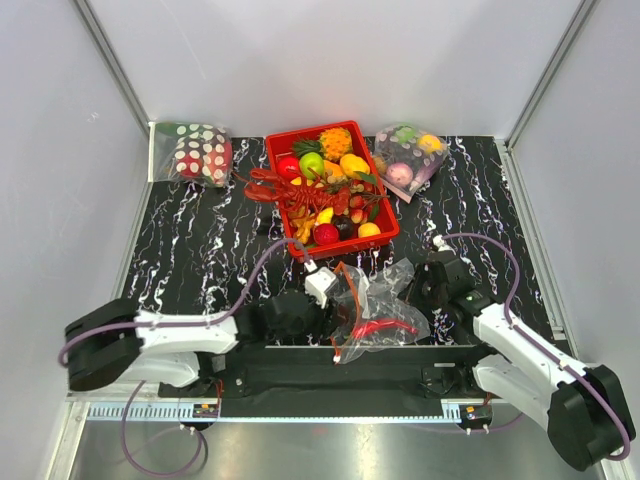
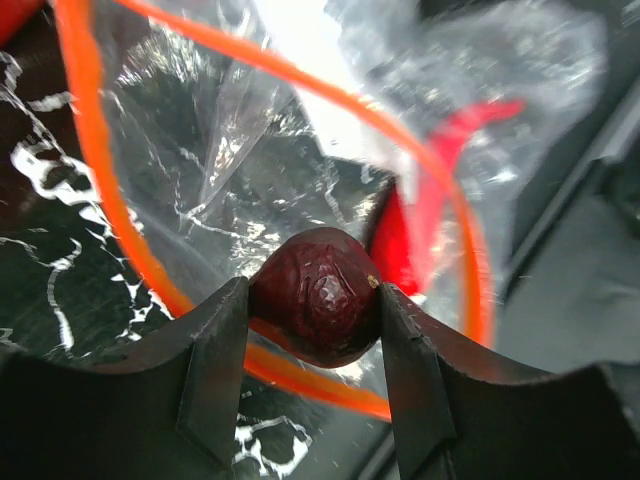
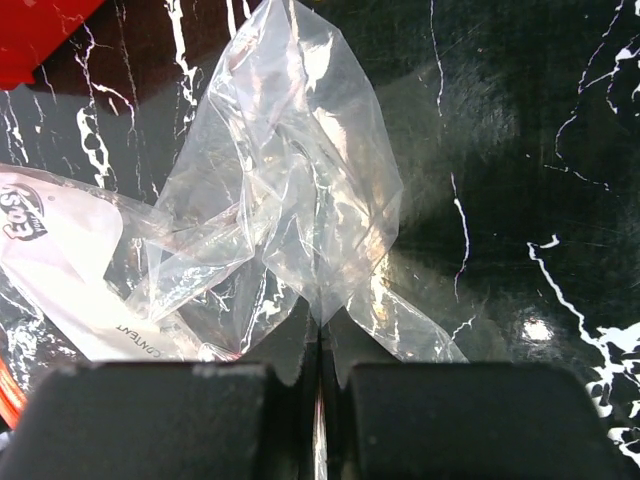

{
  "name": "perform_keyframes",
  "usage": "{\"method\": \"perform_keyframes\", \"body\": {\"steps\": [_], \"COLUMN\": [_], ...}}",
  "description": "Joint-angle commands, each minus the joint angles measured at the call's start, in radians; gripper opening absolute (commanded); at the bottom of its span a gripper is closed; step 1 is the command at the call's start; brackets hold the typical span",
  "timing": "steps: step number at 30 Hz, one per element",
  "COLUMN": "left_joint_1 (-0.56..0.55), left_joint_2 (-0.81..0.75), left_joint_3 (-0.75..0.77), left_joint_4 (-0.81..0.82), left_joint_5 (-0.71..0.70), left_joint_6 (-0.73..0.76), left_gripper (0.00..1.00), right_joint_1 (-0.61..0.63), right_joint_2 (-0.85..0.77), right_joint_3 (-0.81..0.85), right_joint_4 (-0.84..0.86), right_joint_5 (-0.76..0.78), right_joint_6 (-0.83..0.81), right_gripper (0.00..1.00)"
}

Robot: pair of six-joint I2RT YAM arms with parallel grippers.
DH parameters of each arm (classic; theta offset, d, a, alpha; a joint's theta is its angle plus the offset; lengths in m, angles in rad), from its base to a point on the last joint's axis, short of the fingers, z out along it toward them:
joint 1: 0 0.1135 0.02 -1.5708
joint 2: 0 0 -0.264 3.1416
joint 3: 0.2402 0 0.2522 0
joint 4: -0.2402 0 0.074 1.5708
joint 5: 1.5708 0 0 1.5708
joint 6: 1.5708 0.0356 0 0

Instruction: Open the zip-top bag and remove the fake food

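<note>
The zip-top bag lies crumpled at the near middle of the table. Its orange-red zip strip stands open in a wide loop. My left gripper is at the bag's mouth, shut on the small dark brown ball. A long red chili lies inside the bag behind the ball. My right gripper is shut on a fold of the bag's clear plastic, near the white label. A red lobster lies across the left rim of the red basket.
A red basket of fruits stands just behind the bag. A white-dotted red bag sits at the back left and a clear bag of pastel fruits at the back right. Grey walls enclose the black marbled table.
</note>
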Motion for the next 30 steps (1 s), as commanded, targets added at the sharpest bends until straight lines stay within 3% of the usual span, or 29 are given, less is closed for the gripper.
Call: {"method": "perform_keyframes", "body": {"steps": [1, 9, 13, 17, 24, 30], "left_joint_1": [0.000, 0.001, 0.010, 0.073, 0.328, 0.421], "left_joint_2": [-0.141, -0.395, -0.460, -0.462, -0.227, 0.089], "left_joint_3": [0.004, 0.063, 0.159, 0.248, 0.414, 0.601], "left_joint_4": [-0.066, -0.310, -0.453, -0.465, -0.380, -0.356], "left_joint_5": [0.026, -0.025, -0.095, -0.109, 0.070, 0.110], "left_joint_6": [0.004, -0.032, -0.017, 0.042, 0.097, 0.145], "left_gripper": [0.38, 0.35, 0.35, 0.35, 0.35, 0.34], "right_joint_1": [0.004, 0.006, 0.004, 0.004, 0.004, 0.003], "right_joint_2": [-0.010, -0.011, -0.017, -0.022, -0.031, -0.033], "right_joint_3": [0.026, 0.027, 0.027, 0.023, 0.021, 0.023], "right_joint_4": [-0.008, 0.001, 0.006, 0.009, 0.013, 0.018], "right_joint_5": [0.047, 0.039, 0.035, 0.027, 0.012, 0.001], "right_joint_6": [-0.019, -0.023, -0.022, -0.025, -0.026, -0.028], "right_gripper": [0.00, 0.00, 0.00, 0.00, 0.00, 0.00]}}
